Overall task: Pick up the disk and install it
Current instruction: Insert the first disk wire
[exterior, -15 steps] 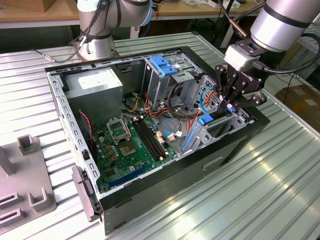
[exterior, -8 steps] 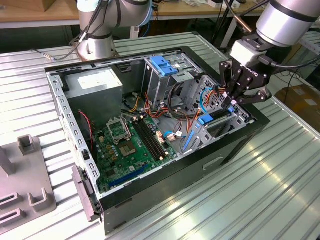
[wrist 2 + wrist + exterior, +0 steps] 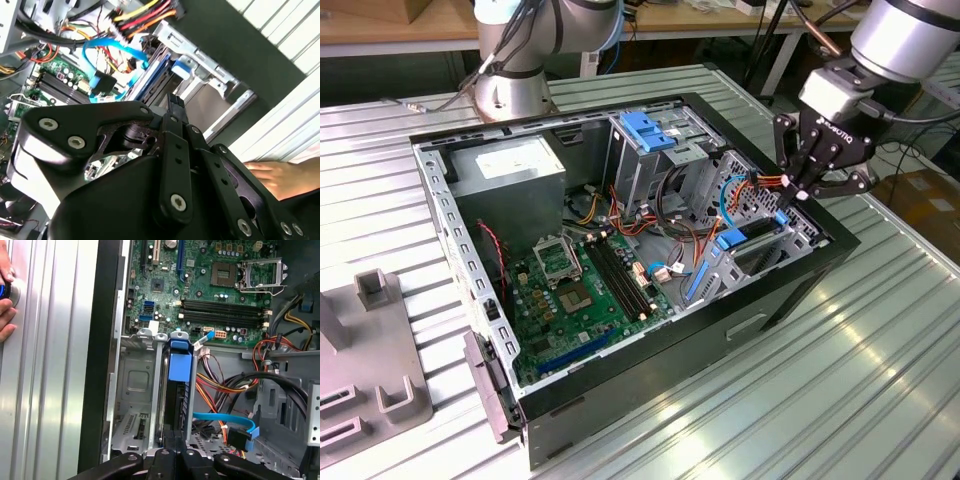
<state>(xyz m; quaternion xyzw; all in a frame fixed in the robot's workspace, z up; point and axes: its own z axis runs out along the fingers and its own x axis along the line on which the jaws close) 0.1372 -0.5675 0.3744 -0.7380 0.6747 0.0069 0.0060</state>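
Note:
The disk (image 3: 757, 237) stands on edge in the narrow drive bay at the open computer case's (image 3: 790, 300) end, on the exterior view's right. Its blue carrier bracket (image 3: 180, 365) caps the dark edge of the disk (image 3: 173, 405), and the blue carrier bracket (image 3: 182, 67) also appears beyond the fingers in the second wrist view. My gripper (image 3: 798, 197) hangs straight over that bay. The gripper (image 3: 175, 442) has its fingers pressed together with nothing between them. The gripper's (image 3: 175, 102) tips are at the disk's upper edge; whether they touch it is unclear.
Coloured cables (image 3: 760, 185) and a blue data cable (image 3: 225, 420) crowd the space beside the bay. The motherboard (image 3: 585, 290), power-supply box (image 3: 510, 165) and blue-topped cage (image 3: 645, 130) sit deeper in the case. A person's hand (image 3: 272, 175) rests on the table. A grey fixture (image 3: 370, 370) stands at the exterior view's left.

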